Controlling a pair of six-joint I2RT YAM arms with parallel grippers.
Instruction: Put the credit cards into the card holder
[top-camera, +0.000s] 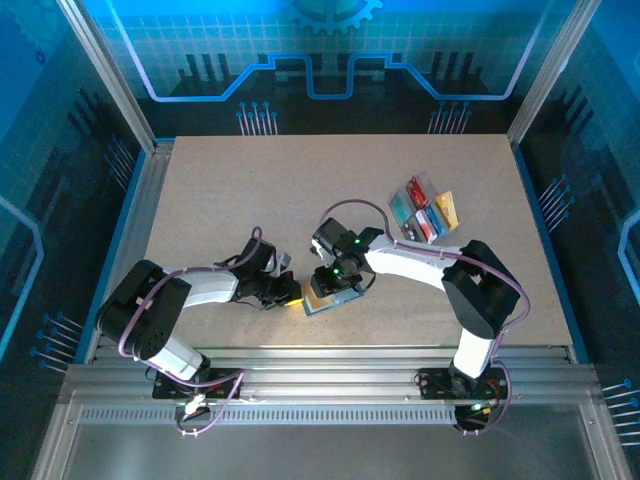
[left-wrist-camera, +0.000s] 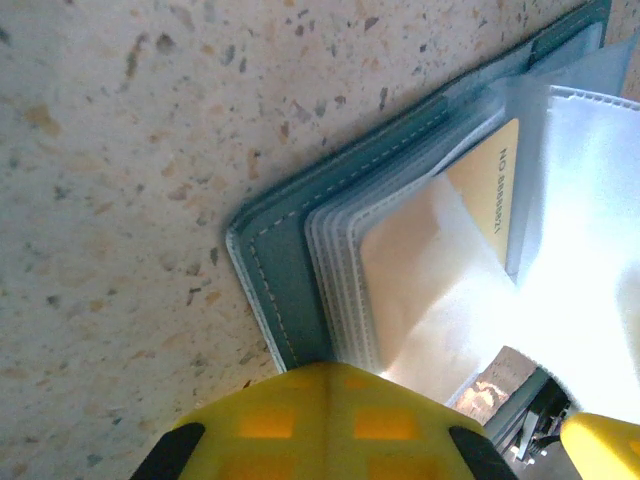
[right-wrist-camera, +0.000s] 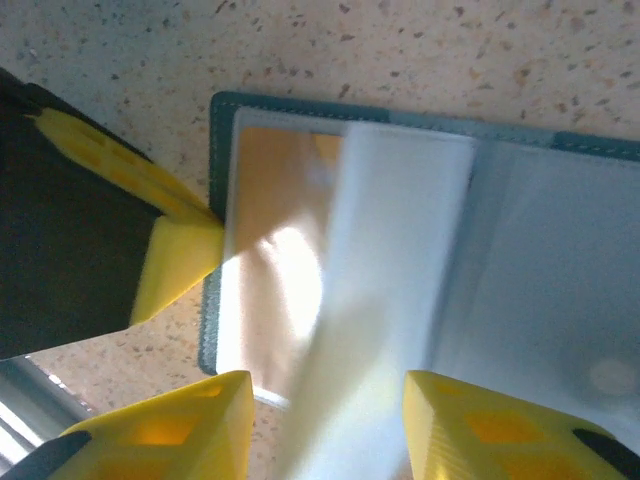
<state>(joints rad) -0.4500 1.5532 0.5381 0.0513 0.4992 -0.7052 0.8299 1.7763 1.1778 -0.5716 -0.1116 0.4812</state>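
Left gripper (left-wrist-camera: 325, 390) has its fingers together, tips pressed on the edge of the open card holder (left-wrist-camera: 280, 270) right in front of it. Right gripper (right-wrist-camera: 325, 420) has its fingers apart, with a blurred clear sleeve (right-wrist-camera: 400, 220) between them. A yellow card (left-wrist-camera: 492, 185) sits in a pocket just ahead. The other cards (top-camera: 425, 210) lie well apart from both grippers.

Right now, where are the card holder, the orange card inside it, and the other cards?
card holder (left-wrist-camera: 282, 272): left wrist view, stitched cover corner
orange card (left-wrist-camera: 493, 186): left wrist view, printed end
other cards (top-camera: 427, 213): top external view, middle of the group
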